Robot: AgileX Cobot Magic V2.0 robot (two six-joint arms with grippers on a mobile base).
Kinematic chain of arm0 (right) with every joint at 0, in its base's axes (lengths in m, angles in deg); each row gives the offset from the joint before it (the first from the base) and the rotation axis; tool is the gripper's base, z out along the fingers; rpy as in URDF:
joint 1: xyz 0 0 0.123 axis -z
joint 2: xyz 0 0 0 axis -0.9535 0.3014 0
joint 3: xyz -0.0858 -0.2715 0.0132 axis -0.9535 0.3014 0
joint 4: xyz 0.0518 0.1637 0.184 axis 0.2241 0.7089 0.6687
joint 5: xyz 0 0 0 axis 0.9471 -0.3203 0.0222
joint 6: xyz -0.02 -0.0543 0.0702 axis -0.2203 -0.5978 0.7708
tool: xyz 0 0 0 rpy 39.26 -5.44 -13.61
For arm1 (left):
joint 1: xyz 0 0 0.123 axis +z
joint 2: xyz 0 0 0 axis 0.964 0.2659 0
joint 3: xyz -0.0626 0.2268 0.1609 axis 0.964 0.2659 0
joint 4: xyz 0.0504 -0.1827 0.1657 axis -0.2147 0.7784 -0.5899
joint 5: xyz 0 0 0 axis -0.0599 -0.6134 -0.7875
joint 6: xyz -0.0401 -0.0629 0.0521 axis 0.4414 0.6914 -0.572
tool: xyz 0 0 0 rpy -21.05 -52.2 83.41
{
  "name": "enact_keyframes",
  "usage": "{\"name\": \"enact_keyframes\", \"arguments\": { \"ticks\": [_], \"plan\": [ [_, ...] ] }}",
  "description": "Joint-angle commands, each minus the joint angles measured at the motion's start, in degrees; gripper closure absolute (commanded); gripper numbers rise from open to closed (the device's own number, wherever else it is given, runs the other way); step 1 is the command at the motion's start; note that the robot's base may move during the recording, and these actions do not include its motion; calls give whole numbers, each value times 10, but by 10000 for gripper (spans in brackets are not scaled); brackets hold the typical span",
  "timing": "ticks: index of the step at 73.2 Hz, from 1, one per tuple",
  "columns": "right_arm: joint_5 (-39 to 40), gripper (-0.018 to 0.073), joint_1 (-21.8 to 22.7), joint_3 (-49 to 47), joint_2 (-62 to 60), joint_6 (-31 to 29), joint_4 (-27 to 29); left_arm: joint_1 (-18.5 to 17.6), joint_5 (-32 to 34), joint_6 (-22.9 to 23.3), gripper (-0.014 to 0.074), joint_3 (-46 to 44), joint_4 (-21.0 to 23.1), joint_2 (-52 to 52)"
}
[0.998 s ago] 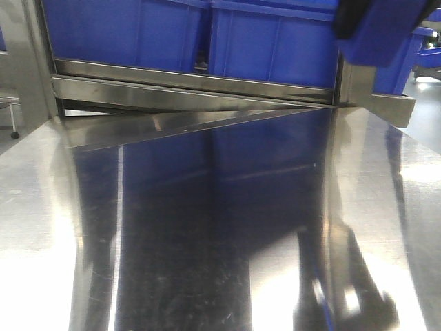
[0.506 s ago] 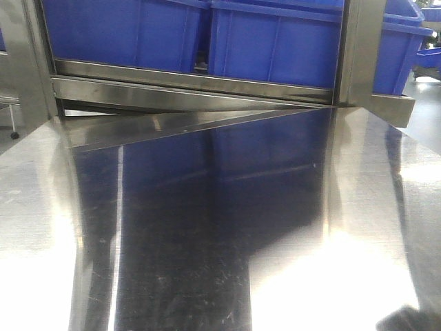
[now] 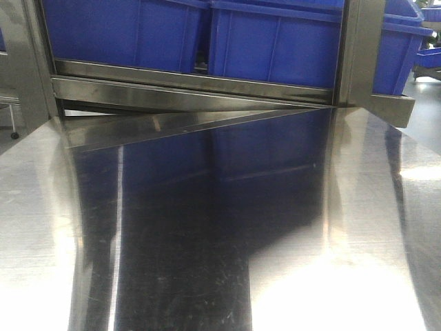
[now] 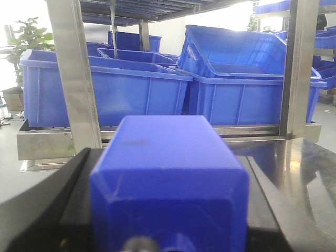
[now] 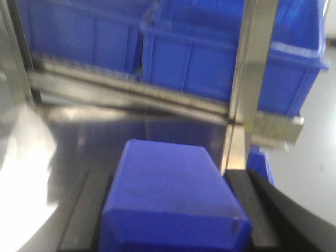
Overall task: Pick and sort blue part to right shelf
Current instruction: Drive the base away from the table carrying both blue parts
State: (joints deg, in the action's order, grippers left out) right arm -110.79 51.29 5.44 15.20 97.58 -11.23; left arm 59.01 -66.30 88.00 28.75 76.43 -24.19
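Observation:
My left gripper is shut on a blue part, a plain blue block that fills the gap between the black fingers. My right gripper is shut on a second blue part between its black fingers. The right shelf is a stainless rack with a flat front rail and large blue bins; it stands behind the steel table. It also shows ahead of the right gripper and the left gripper. Neither gripper shows in the front view.
A steel upright post stands at the rack's right end, close ahead of the right gripper. Another upright stands ahead of the left gripper. A potted plant is at the far left. More blue bins sit further right.
The right gripper with its blue part was at the top right of the front view a second ago. It has moved out of that view, and its dark reflection on the table is gone.

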Motion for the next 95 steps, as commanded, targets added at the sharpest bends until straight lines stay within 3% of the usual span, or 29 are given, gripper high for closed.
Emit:
{"name": "enact_keyframes", "arguments": {
  "ticks": [1, 95],
  "plan": [
    [65, 331, 1, -37, -22, -4, -14, -1, 59, 6, 283, -14, 0, 8],
    [66, 331, 1, -47, -35, -4, -15, -1, 59, 6, 283, -14, 0, 8]
  ]
}}
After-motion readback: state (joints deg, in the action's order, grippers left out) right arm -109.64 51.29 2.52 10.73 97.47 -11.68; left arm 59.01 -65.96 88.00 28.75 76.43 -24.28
